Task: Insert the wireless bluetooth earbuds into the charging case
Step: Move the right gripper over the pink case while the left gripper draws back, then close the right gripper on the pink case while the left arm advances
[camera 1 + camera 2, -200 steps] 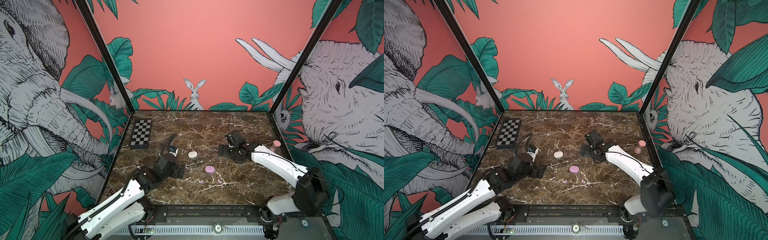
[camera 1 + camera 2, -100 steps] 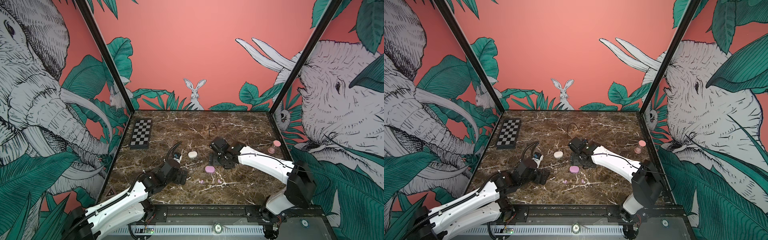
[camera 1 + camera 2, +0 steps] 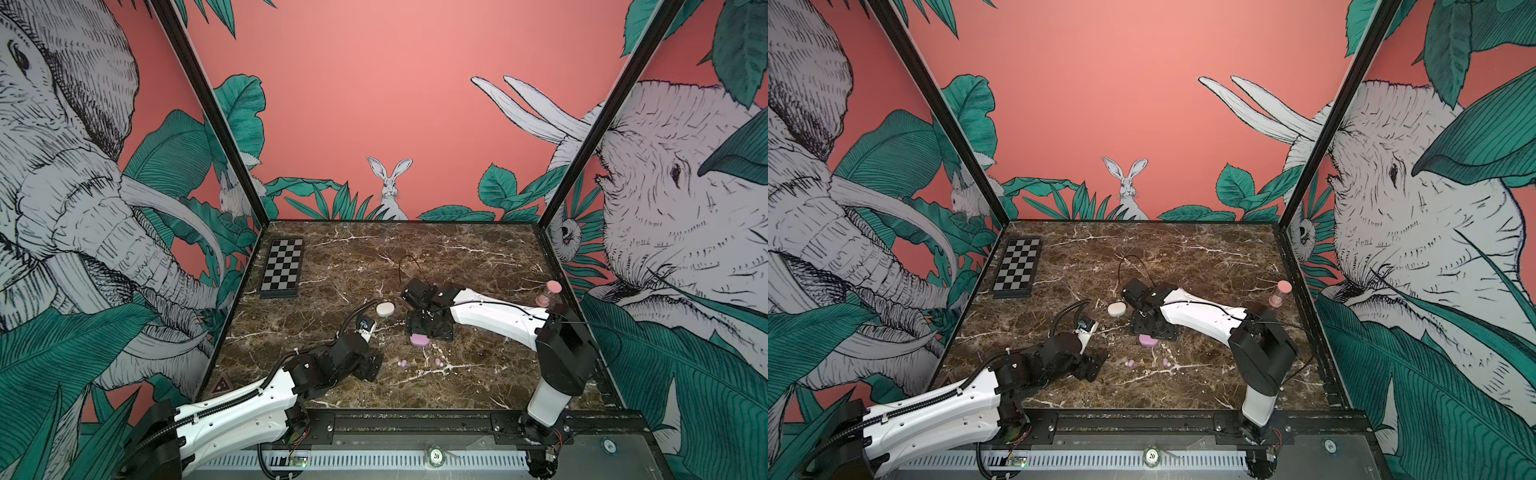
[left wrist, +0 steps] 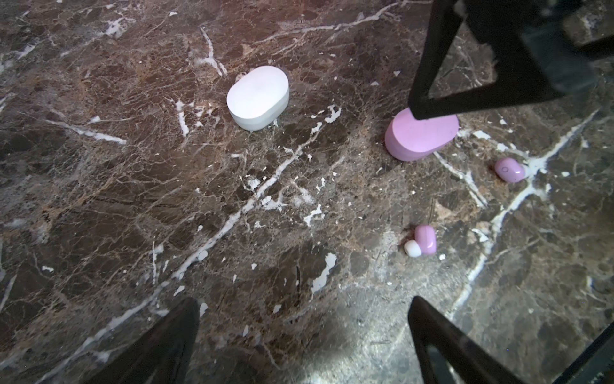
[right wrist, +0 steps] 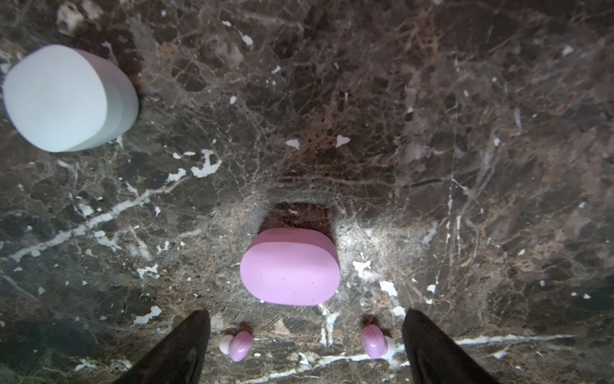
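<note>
Two lilac earbuds with white tips lie on the marble, one (image 3: pixel 402 363) (image 5: pixel 239 345) to the left and one (image 3: pixel 438 362) (image 5: pixel 373 345) to the right. Just behind them sits the purple charging case (image 3: pixel 419 340) (image 5: pixel 289 266), lid shut. My right gripper (image 3: pixel 430 328) (image 5: pixel 305 316) hovers over that case, open and holding nothing. A shut white case (image 3: pixel 385 309) (image 4: pixel 257 96) sits further back left. My left gripper (image 3: pixel 371 366) (image 4: pixel 304 301) is low over bare marble left of the earbuds, open and empty.
A checkerboard (image 3: pixel 282 270) lies at the back left. A small pink hourglass-shaped object (image 3: pixel 548 293) stands by the right wall. Black frame posts and printed walls close in three sides of the marble table (image 3: pixel 478 257).
My right gripper swung left and toward the front, ending over the purple case. My left gripper moved toward the front and lower. The cases and earbuds stayed put.
</note>
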